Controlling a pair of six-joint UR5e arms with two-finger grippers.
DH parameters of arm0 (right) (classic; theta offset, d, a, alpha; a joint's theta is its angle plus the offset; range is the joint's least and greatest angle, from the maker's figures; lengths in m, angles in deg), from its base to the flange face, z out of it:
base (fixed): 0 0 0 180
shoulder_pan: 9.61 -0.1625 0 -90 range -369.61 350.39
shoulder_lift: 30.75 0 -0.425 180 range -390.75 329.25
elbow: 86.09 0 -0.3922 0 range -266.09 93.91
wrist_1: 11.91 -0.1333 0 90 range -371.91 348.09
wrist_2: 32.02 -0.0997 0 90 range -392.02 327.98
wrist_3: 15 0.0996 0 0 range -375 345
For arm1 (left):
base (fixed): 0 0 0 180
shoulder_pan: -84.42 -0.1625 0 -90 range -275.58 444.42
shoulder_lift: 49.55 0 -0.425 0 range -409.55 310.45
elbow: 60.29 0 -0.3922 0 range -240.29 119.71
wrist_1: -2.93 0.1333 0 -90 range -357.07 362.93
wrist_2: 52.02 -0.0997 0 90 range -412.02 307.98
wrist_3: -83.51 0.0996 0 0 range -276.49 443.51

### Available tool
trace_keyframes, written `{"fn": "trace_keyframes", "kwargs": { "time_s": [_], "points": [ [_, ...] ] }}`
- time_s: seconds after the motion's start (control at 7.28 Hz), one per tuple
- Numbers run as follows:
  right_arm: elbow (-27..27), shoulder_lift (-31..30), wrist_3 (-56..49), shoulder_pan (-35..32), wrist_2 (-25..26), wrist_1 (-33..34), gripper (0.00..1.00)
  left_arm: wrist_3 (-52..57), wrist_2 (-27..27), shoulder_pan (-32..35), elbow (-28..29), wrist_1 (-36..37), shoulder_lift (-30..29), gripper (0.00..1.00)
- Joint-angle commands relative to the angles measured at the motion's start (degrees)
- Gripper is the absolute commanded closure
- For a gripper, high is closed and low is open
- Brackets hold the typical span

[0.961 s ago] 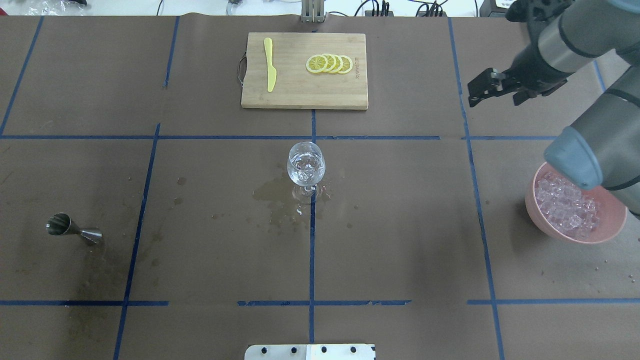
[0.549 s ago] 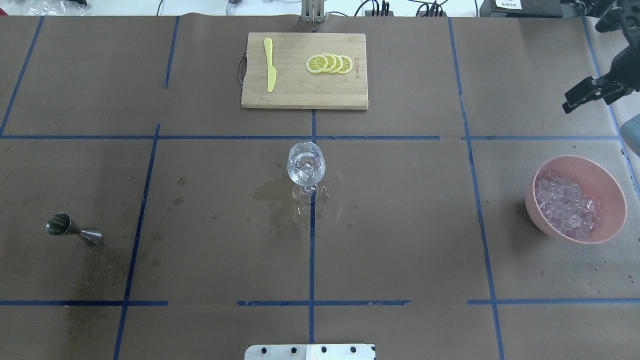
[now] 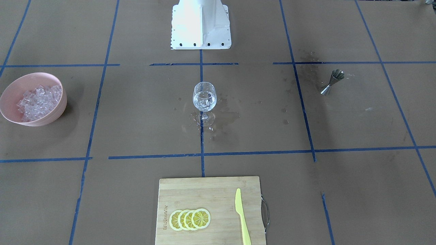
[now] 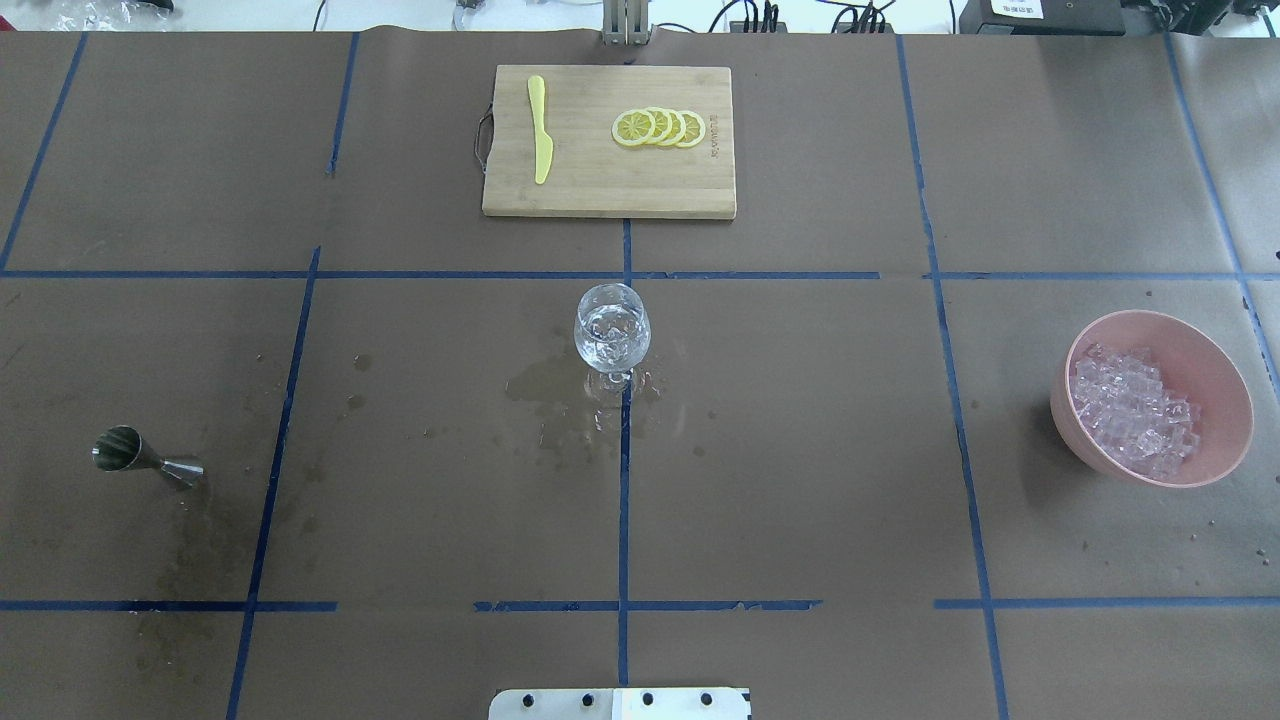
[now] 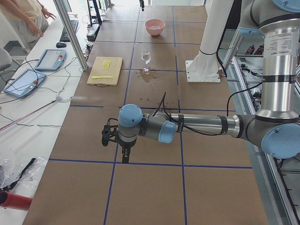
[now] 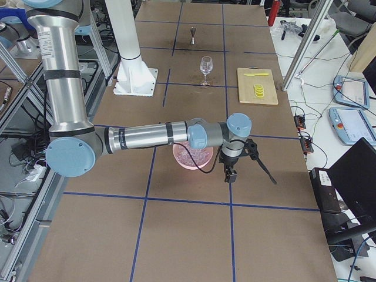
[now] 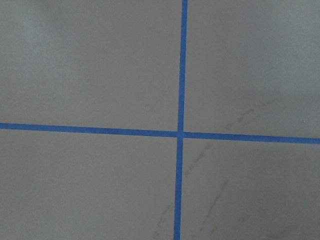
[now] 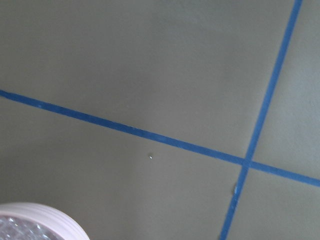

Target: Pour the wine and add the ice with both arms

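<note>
Right arm (image 6: 153, 136) had left the overhead view. Right hand (image 6: 269, 178) and left hand (image 5: 106, 137) hung well away from the wine glass (image 4: 612, 325), grips open. It seemingly held wine and ice (image 3: 203, 97). Both steps judged done; next, only parking.

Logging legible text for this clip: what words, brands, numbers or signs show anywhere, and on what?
No text here can be read outright.
On the cutting board, an engraved mark beside the lemon slices: too blurred to read.
On the black box at the table's far edge, a white label: too small to read.
</note>
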Motion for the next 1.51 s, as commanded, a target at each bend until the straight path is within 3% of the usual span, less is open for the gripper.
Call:
{"fn": "trace_keyframes", "kwargs": {
  "time_s": [0.0,0.27,0.41,0.69,0.96,1.37],
  "points": [
    [0.1,-4.3,-1.3,-2.0,-0.1,-1.6,0.00,0.0,-0.1,0.1,0.7,-7.2,1.8,0.00],
    [-0.7,-3.7,-0.5,-2.0,-0.1,-2.5,0.00,0.2,-0.1,0.1,1.4,-9.1,1.6,0.00],
    [-0.6,-0.3,2.5,-1.8,0.1,-2.2,0.00,0.4,-0.1,0.1,0.7,-9.7,1.1,0.00],
    [-0.5,0.4,6.7,-0.4,0.0,-2.4,0.00,6.8,-0.1,-0.5,1.7,-9.0,0.6,0.00],
    [-0.8,-0.1,6.2,-0.5,-0.5,-2.3,0.00,13.8,-0.2,-1.2,-0.4,0.5,0.8,0.00],
    [-0.5,0.3,6.2,-0.4,-0.8,-1.6,0.00,14.8,0.1,-1.2,1.6,3.3,0.7,0.00]
  ]
}}
